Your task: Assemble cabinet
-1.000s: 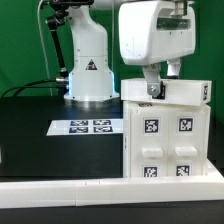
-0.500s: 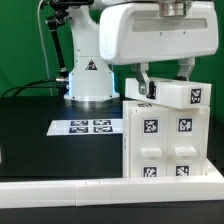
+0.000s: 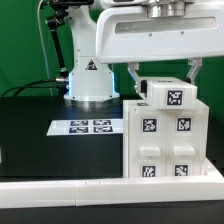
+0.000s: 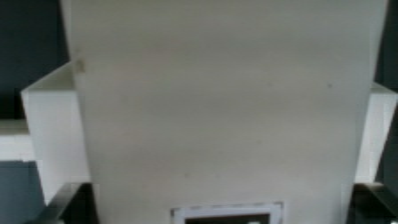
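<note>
My gripper (image 3: 163, 80) hangs over the cabinet (image 3: 166, 140) at the exterior view's right, its two fingers (image 3: 134, 77) spread wide on either side of a small white block (image 3: 170, 94) that sits on the cabinet's top. The block carries one black-and-white tag (image 3: 174, 97) on the face turned toward the camera. Whether the fingers press the block's sides or stand just clear of them I cannot tell from here; the jaws are set apart at about the block's width.

The cabinet stands upright on the black table (image 3: 40, 140), close to the white rail (image 3: 60, 188) along the table's near edge. Its front shows four square tags, two on the upper panel and two on the lower door pieces. To the exterior view's left of it, flat on the table and apart from it, lies the marker board (image 3: 90, 126). Behind the board rises my white base (image 3: 88, 72) with its triangular warning sticker, against a green backdrop (image 3: 20, 45).

In the wrist view, a tall pale panel (image 4: 214, 100) fills most of the frame, with white cabinet walls (image 4: 50, 125) showing at either side and part of a tag (image 4: 226, 213) visible near one end. My fingertips (image 4: 54, 205) appear as dark, blurred shapes beside the panel.
</note>
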